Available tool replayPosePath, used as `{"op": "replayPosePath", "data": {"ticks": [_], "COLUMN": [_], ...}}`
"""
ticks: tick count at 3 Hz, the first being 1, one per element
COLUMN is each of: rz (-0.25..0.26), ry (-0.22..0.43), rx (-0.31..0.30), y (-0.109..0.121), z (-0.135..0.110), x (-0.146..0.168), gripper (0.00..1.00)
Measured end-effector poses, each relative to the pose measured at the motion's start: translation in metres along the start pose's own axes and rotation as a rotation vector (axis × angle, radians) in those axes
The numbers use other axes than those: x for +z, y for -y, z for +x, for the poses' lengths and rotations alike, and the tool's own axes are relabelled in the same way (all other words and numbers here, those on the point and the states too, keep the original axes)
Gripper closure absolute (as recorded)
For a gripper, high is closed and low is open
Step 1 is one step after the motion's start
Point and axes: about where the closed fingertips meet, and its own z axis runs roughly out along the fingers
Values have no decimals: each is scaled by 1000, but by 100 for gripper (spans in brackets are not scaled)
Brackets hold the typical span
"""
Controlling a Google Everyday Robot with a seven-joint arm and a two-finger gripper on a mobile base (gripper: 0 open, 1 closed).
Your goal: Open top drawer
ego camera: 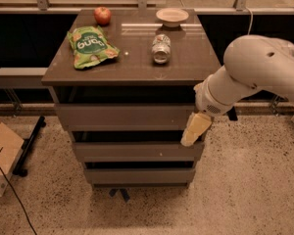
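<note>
The top drawer (122, 116) is the widest of three grey-brown fronts under the dark tabletop (137, 62). Its flat front shows with no interior visible. My gripper (194, 129) hangs from the white arm (255, 72) at the right end of the top drawer's front, at its lower right corner and over the gap above the middle drawer (137, 151). I cannot tell whether it touches the panel.
On the tabletop lie a green chip bag (90, 45), a red apple (102, 15), a tipped can (160, 48) and a small bowl (172, 16). The bottom drawer (139, 175) sits lowest. A cardboard box (2, 155) stands on the floor at left.
</note>
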Motion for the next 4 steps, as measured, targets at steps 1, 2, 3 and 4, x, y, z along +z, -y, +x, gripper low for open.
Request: {"op": "replayPosePath", "data": {"ticks": [1,2,3,4], "rz": [-4,-2,-18,-54], "ry": [17,33,38,38], "rx": [36,73,90,96], "y": [7,21,37,51], "z": [2,7,10,8], "x": [30,63,94,124], "gripper": [0,0,0,0]}}
